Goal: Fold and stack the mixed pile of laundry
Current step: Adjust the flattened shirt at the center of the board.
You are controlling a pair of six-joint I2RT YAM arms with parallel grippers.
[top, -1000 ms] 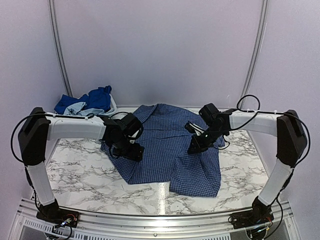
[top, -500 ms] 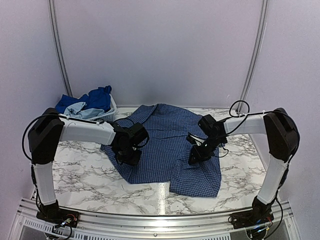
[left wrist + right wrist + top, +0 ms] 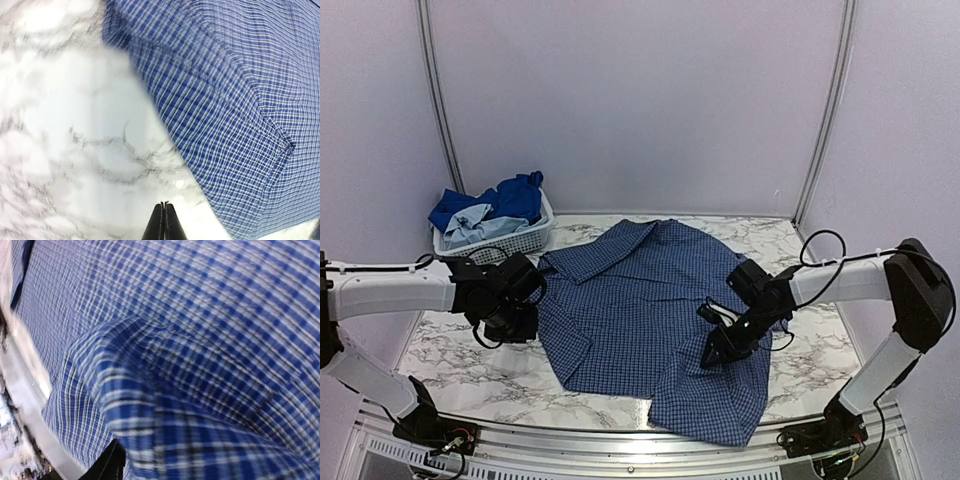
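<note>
Sprawling across the middle of the marble table (image 3: 460, 345), the navy checked shirt (image 3: 640, 290) lies opened out and rumpled. Its collar end points toward the back wall, and its near right corner laps over the table's front edge onto the metal rail (image 3: 570, 432). The rest of the laundry sits well apart from it at the back left. There, royal blue clothes (image 3: 510, 195) are heaped over a pale blue T-shirt (image 3: 472, 222) inside a white slatted basket (image 3: 520, 243).

The right gripper (image 3: 713, 352) is down on the right half of the shirt, near its lower part. From the right wrist, bunched checked cloth fills almost the whole view, raised in a fold close to the lens. Only one dark finger (image 3: 111, 465) shows at the bottom edge. Whether those jaws are apart, or pinching the cloth, cannot be told.

The left gripper (image 3: 162, 220) is off the shirt, just beside its left edge and over bare marble. Seen from the left wrist, its two fingers are pressed flat together with nothing between them, and the shirt's edge runs past to their right without touching them.

Both arms reach in from their bases at the near corners, the left one stretched low along the table's left side. Pale lilac walls close in the table on three sides.
</note>
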